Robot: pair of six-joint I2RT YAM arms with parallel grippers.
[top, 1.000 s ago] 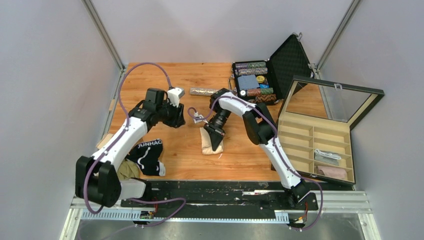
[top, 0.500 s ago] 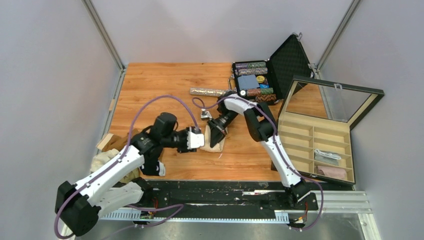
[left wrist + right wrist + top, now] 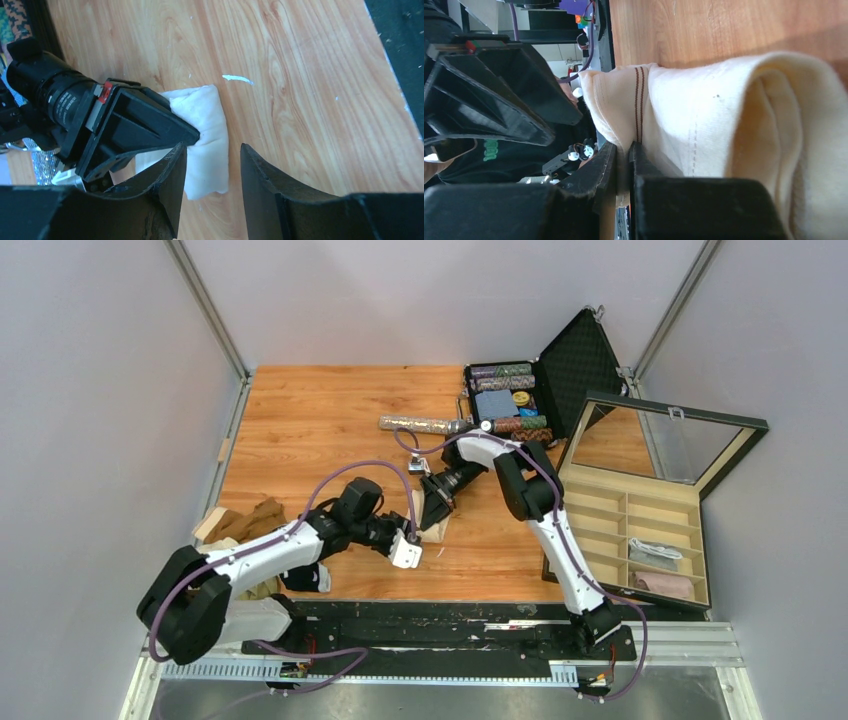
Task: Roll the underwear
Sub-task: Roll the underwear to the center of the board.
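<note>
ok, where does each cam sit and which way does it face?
Top external: above and behind the bases, looking down at the table; both arms show.
Left wrist: on the left arm, facing the cream underwear past its left hand.
Right wrist: on the right arm, close on that cloth, pinched in its right hand.
Shared: all three show that underwear.

No legible text found. Fine white print on the right arm's black wrist barrel [image 3: 62, 100], left of the cream underwear [image 3: 207, 130], is too small to read. Green marking [image 3: 490, 149] on a dark surface, also to its left, is blurred.
</note>
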